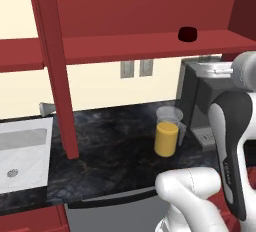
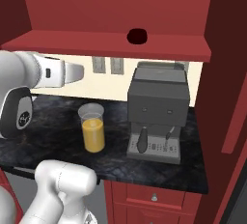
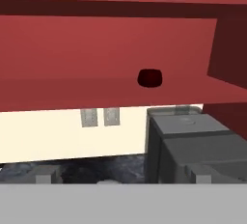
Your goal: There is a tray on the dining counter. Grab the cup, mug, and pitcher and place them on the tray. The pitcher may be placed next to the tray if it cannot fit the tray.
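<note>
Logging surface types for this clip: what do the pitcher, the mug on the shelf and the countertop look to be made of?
The pitcher looks like clear glass or plastic: the orange liquid shows through its wall.
The mug looks like matte dark red ceramic, though it is too small to be sure.
The countertop looks like polished black marbled stone, with pale veining.

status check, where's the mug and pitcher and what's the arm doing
Jaws open, holding nothing. Mug up on red shelf. Pitcher on black counter beside coffee machine, untouched.
</note>
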Tool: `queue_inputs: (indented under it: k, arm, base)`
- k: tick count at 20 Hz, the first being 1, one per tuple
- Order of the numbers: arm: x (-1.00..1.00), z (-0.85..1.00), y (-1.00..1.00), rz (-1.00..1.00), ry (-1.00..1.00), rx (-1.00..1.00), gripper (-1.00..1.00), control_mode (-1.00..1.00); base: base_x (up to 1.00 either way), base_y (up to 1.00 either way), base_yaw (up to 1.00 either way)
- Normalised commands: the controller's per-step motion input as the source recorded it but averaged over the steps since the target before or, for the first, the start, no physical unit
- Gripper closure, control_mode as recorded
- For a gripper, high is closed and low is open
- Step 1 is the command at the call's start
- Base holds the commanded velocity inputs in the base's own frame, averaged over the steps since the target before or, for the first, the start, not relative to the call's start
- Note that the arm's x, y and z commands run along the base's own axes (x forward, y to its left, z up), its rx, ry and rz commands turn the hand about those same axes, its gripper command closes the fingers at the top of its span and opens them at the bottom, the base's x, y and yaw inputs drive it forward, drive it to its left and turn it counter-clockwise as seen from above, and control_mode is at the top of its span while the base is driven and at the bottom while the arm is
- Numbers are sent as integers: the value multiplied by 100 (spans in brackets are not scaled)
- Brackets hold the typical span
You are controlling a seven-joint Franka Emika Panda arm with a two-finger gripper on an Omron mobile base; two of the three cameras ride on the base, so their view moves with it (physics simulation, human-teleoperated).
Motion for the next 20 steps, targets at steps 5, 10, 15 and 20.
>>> queue_inputs:
  k: [5,10,15,20]
  arm:
    - [0,40,-4,-3,0,0,-100,-100]
    - [0,11,-16,0,0,0,-100,-100]
    - [0,0,-25,0,-5,0,-100,-100]
    - [3,0,-21,0,-2,0,-100,-100]
  base:
    - [0,0,0]
    - [0,0,0]
    - [0,0,0]
    - [0,0,0]
